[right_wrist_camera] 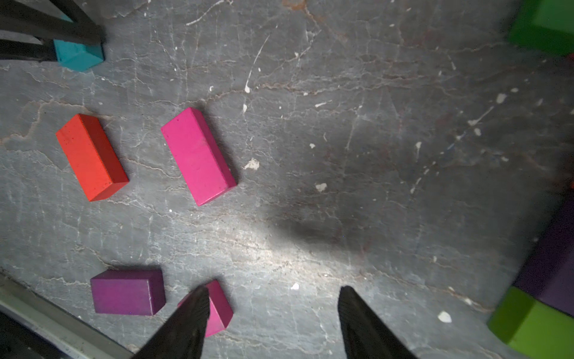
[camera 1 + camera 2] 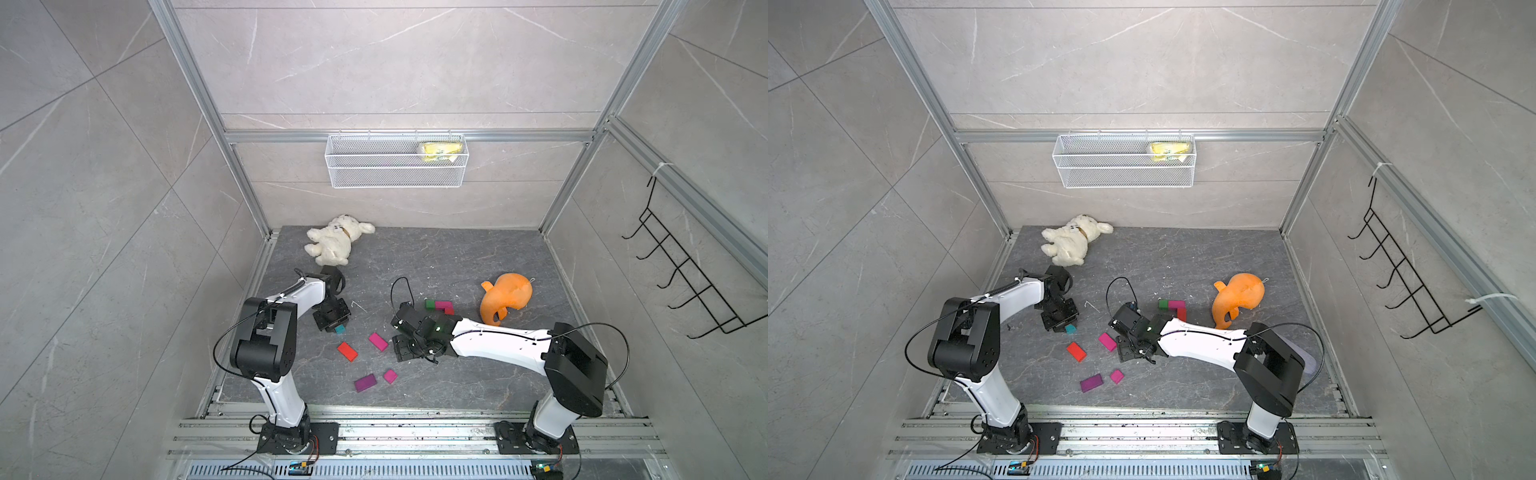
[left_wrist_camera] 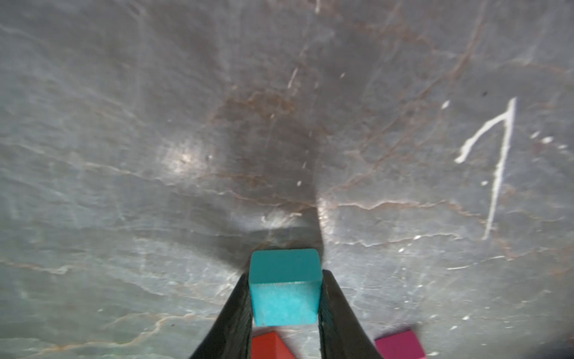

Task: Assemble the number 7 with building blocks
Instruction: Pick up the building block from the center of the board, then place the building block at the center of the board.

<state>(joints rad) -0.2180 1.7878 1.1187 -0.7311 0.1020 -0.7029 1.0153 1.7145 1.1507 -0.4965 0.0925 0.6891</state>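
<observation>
Teal block [image 3: 285, 298] pinched by left gripper [image 3: 285, 274], right gripper [image 1: 274, 289] spread empty, magenta block [image 2: 378, 341] long axis diagonal

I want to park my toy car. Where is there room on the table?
Bare table lies at the back, between the white plush dog and the orange plush toy. Crowded in front: red block, magenta block, purple block.
</observation>
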